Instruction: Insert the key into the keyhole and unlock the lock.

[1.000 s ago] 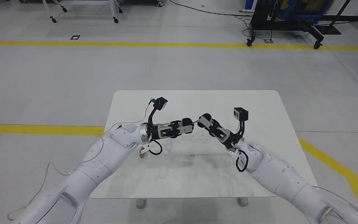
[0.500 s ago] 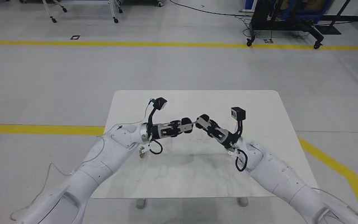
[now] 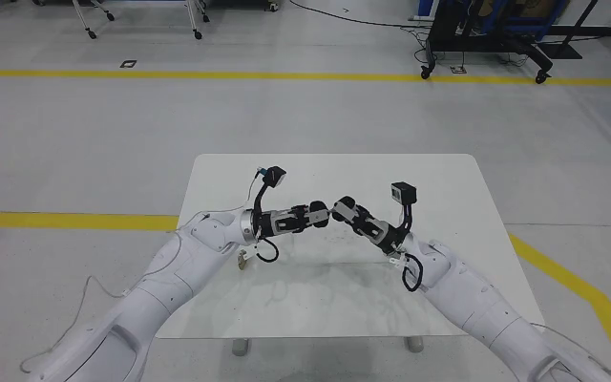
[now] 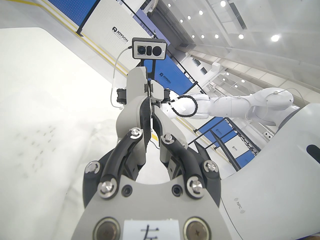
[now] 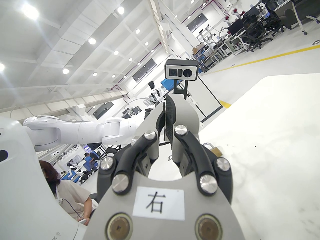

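Note:
Above the middle of the white table [image 3: 439, 181] my two grippers meet tip to tip. The left gripper [image 3: 326, 212] comes in from the left and the right gripper [image 3: 337, 206] from the right. In the left wrist view the left gripper [image 4: 150, 101] has its fingers pressed together, with the right arm's fingers [image 4: 136, 86] just beyond. The right gripper [image 5: 163, 108] also looks shut. No key can be made out between either pair of fingers. A brass padlock [image 5: 214, 150] with a silver shackle lies on the table, a small object [image 3: 242, 263] beside the left forearm.
The table surface [image 5: 270, 126] has faint dark specks. Its front edge runs below both forearms, with bare grey floor and yellow floor lines [image 3: 286, 74] around it. Frames and carts stand far back.
The right arm has shifted slightly left, bringing its gripper closer against the left gripper. The left arm has hardly moved.

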Robot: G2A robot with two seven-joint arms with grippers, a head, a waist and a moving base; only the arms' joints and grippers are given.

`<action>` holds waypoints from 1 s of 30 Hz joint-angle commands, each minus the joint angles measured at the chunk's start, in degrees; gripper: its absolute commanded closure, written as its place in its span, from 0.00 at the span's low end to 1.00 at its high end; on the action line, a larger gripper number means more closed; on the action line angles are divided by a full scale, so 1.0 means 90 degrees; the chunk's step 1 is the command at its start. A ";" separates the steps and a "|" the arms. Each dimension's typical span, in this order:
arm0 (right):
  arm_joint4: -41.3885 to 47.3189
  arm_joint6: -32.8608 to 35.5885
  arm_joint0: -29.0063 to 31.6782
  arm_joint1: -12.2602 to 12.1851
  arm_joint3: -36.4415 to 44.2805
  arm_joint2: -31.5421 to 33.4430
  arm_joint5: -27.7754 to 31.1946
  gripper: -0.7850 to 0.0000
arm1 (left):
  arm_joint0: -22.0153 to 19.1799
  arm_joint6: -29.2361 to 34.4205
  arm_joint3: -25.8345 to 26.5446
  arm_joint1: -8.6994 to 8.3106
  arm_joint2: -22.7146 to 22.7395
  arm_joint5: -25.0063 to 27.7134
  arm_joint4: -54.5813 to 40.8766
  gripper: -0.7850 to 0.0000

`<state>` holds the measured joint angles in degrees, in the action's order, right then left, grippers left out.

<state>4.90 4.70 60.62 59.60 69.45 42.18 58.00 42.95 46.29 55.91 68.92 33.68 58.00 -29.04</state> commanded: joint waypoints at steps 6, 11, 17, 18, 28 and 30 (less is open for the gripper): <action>0.0115 0.0350 0.0115 0.0079 0.0002 0.0287 0.0000 0.72 | -0.0018 0.0000 -0.0036 0.0014 -0.0016 0.0000 -0.0056 1.00; 0.0133 0.0409 0.0137 0.0089 0.0014 0.0325 0.0000 0.00 | -0.0038 0.0000 -0.0082 0.0024 -0.0024 0.0000 -0.0078 1.00; 0.0133 0.0409 0.0137 0.0089 0.0014 0.0325 0.0000 0.00 | -0.0024 0.0000 -0.0076 0.0029 0.0004 0.0000 -0.0067 1.00; 0.0133 0.0409 0.0137 0.0089 0.0014 0.0325 0.0000 0.00 | -0.0020 0.0000 -0.0074 0.0029 0.0011 0.0000 -0.0067 1.00; -0.0184 0.0501 0.0111 0.0065 0.0040 0.0435 -0.0299 0.00 | 0.0020 0.0000 -0.0072 0.0024 0.0075 0.0000 0.0047 1.00; -0.0436 0.0772 0.0147 -0.0002 0.0128 0.0595 -0.0559 0.00 | 0.0010 0.0000 -0.0074 0.0024 0.0040 0.0000 0.0092 1.00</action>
<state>2.64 9.88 61.75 59.96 70.13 46.64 54.80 43.11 46.28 55.27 69.13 34.27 58.00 -28.46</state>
